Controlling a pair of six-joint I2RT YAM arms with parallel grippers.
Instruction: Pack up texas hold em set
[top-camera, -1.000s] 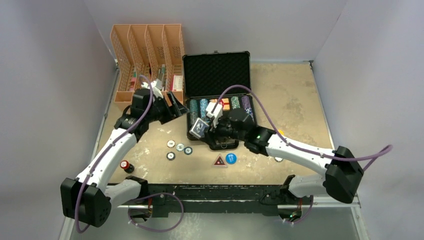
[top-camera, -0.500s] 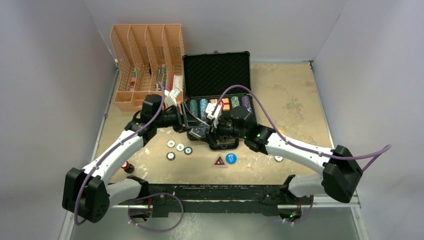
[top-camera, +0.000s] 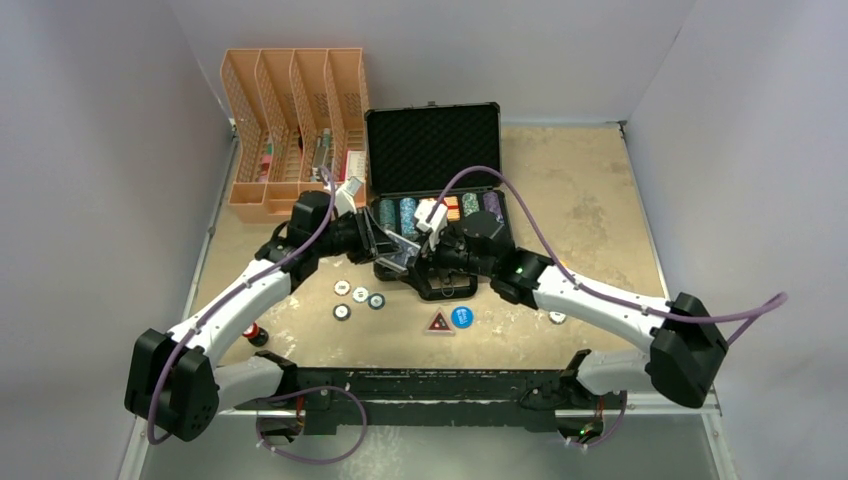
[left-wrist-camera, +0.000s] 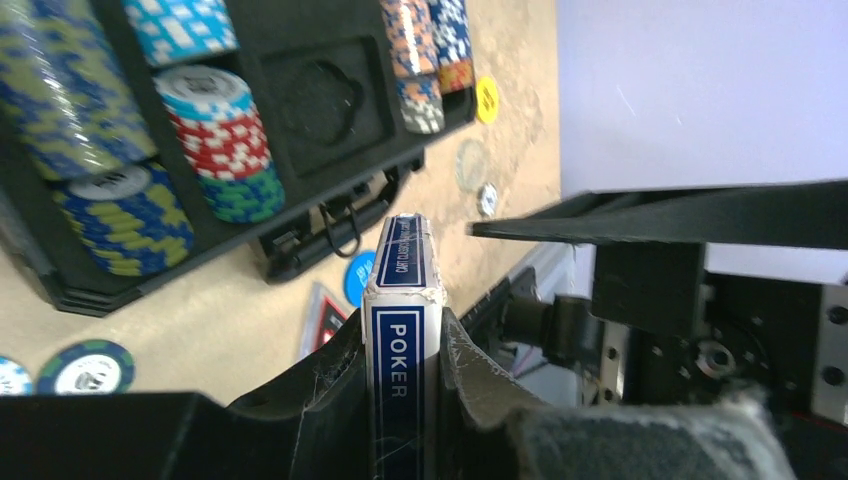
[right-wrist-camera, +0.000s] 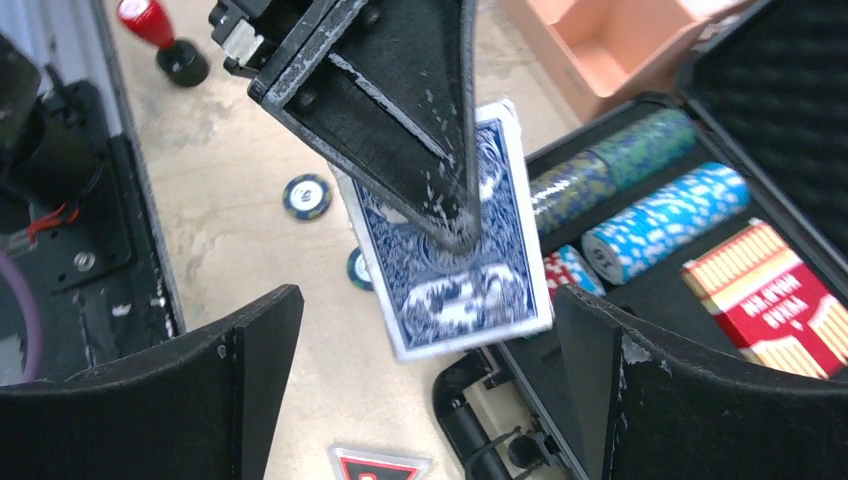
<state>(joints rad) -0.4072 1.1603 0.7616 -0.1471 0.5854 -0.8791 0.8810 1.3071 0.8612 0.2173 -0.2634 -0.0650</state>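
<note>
The black case (top-camera: 432, 145) lies open at the back of the table, with rows of poker chips (top-camera: 408, 214) and a red deck (top-camera: 450, 208) in its foam tray. My left gripper (top-camera: 385, 245) is shut on the blue deck (left-wrist-camera: 403, 330) and holds it on edge just off the case's front left corner. In the right wrist view one left finger (right-wrist-camera: 400, 100) lies across the blue deck (right-wrist-camera: 450, 260). My right gripper (right-wrist-camera: 430, 340) stands wide open around the deck's lower end, both fingers apart from it.
Several loose chips (top-camera: 358, 296) lie left of the case handle (top-camera: 445, 288). A triangular button (top-camera: 438, 322) and a blue disc (top-camera: 461, 317) sit nearer me. The orange organiser (top-camera: 295, 110) stands at the back left. A red-and-black bottle (top-camera: 250, 331) is by the left arm.
The left arm swung right from the organiser and closed on the blue deck. The right gripper, which held that deck a second ago, has opened wide and let go.
</note>
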